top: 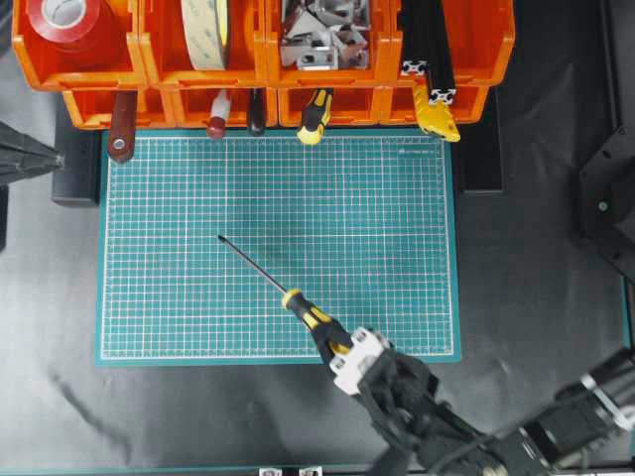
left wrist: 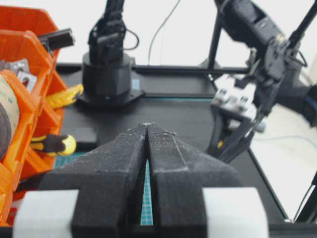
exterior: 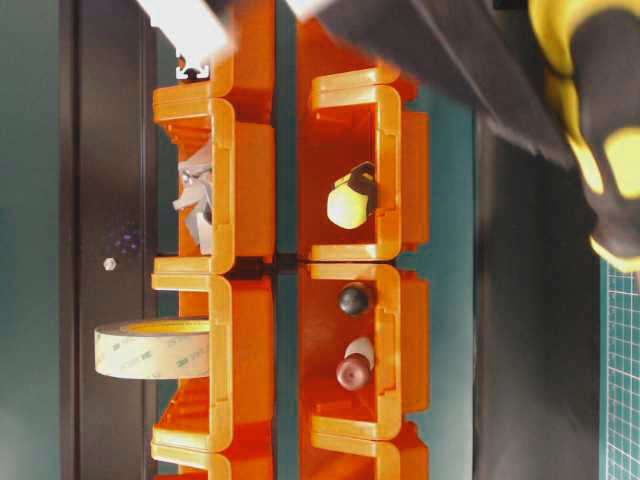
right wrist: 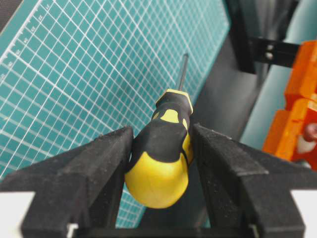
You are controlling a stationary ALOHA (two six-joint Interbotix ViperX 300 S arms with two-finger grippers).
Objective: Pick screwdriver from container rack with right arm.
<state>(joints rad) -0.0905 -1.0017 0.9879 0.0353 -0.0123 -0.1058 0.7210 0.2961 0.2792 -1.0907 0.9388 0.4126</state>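
Observation:
The screwdriver (top: 310, 315), with a yellow-and-black handle and a thin dark shaft, is out of the rack over the lower middle of the green mat (top: 347, 218), its tip pointing up-left. My right gripper (top: 337, 344) is shut on the handle's butt end. In the right wrist view both black fingers press the handle (right wrist: 166, 148) inside the right gripper (right wrist: 162, 131). The orange container rack (top: 258, 59) runs along the far edge. The left gripper (left wrist: 147, 126) is shut and empty, and sits at the far left (top: 30, 159) beside the rack.
The lower bins hold a stubby yellow-and-black tool (top: 316, 114), a red-and-white handled tool (top: 218, 114) and a brown handle (top: 122, 124). The upper bins hold red tape (top: 64, 20), a tape roll (top: 206, 30), metal brackets (top: 322, 35) and black extrusions (top: 435, 59).

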